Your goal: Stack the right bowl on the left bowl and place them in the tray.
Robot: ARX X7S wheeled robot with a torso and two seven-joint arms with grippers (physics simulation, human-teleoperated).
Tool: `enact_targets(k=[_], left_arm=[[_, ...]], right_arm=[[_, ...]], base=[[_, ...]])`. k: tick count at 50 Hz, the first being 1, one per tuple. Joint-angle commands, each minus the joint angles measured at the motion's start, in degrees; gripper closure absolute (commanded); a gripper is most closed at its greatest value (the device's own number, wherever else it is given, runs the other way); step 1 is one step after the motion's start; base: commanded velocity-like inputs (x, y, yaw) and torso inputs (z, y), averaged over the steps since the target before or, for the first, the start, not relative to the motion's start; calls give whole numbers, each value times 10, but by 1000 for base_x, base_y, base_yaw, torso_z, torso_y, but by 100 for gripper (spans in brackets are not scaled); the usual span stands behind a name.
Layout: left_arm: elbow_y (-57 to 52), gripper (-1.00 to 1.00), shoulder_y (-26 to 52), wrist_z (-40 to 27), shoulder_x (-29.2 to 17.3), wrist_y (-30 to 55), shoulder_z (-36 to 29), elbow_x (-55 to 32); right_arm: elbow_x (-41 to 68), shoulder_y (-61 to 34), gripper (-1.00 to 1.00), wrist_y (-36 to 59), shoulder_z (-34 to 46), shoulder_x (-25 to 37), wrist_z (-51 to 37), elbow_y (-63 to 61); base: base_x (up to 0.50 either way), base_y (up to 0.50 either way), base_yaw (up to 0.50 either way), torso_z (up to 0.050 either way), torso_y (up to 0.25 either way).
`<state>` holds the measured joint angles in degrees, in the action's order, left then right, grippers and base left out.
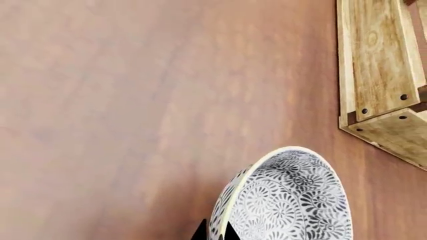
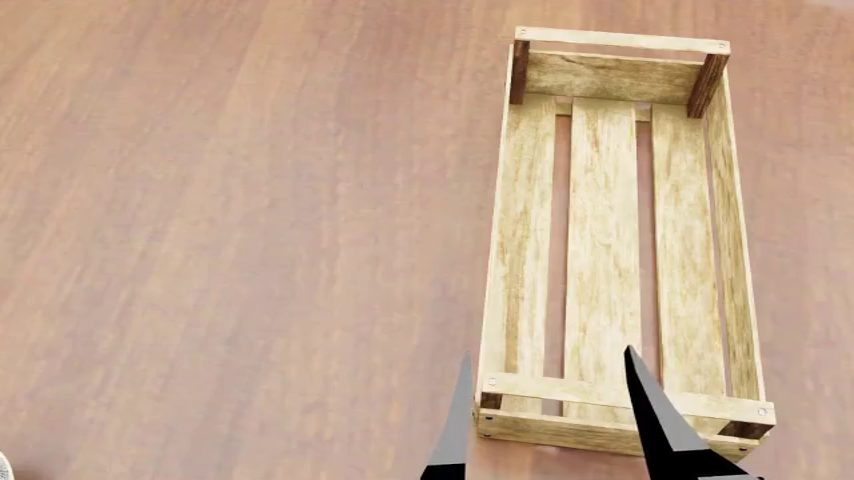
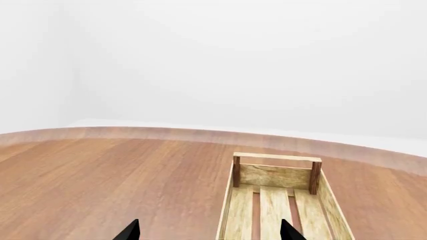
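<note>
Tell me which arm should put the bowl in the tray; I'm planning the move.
Left: the left tool straddles the rim of the bowl, near the tray. The right tool is open and empty, facing the tray.

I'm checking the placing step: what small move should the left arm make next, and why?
Probably carry the black-and-white floral-patterned ceramic bowl left toward the other bowl, to stack it there first. The left gripper appears to pinch the bowl's rim, the tray lies empty a little apart from it, and the open right gripper hovers over the tray's near end.
</note>
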<state>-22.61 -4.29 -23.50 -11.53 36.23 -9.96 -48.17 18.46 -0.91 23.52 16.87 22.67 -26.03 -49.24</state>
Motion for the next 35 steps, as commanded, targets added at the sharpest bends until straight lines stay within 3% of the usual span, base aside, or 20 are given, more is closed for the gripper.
enact_targets(k=[1, 35], left_arm=[[-33, 100, -1, -1, 8, 0, 18, -15], [-210, 100, 2, -120, -53, 36, 110, -159]], right_arm=[[-4, -1, -100, -5, -15, -9, 14, 2], [2, -5, -100, -6, -10, -2, 5, -3]], base=[[0, 0, 0, 0, 0], [0, 0, 0, 0, 0]])
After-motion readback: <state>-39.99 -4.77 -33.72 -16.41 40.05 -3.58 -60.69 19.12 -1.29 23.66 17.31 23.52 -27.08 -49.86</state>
